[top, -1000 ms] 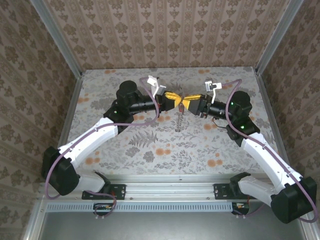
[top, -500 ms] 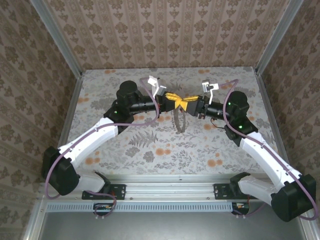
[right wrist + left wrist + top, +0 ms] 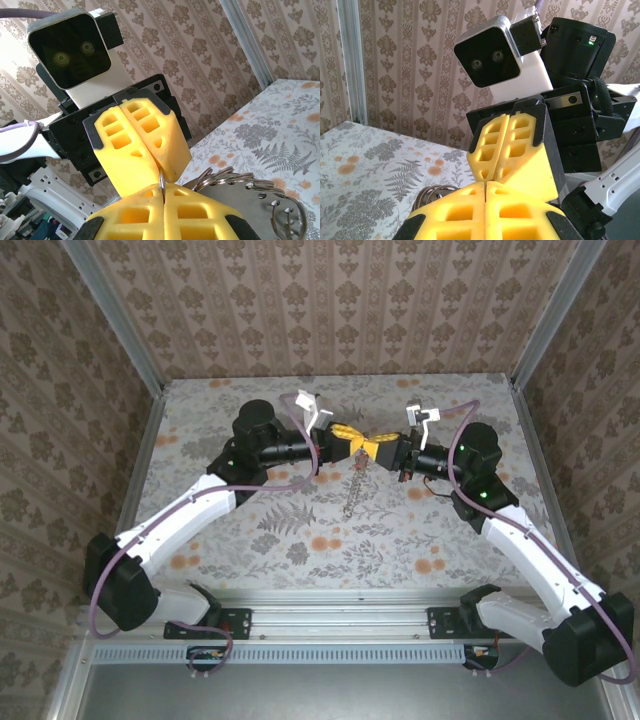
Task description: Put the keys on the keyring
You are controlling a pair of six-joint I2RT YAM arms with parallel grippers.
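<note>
Both pairs of yellow foam-ribbed fingers are pressed flat together and meet tip to tip above the table's middle. The right gripper (image 3: 164, 212) pinches a thin metal edge of the keyring (image 3: 252, 197), which is coiled wire loops and a flat grey piece pierced with small holes. Whether the clenched left gripper (image 3: 485, 212) also grips it, I cannot tell. From above, the ring hangs as a slim dark strip beneath the fingertips. The tablecloth (image 3: 250, 530) has a fern-and-flower print, and the walls (image 3: 330, 310) carry brown damask wallpaper.

Bright even light, soft shadows, sharp pics
</note>
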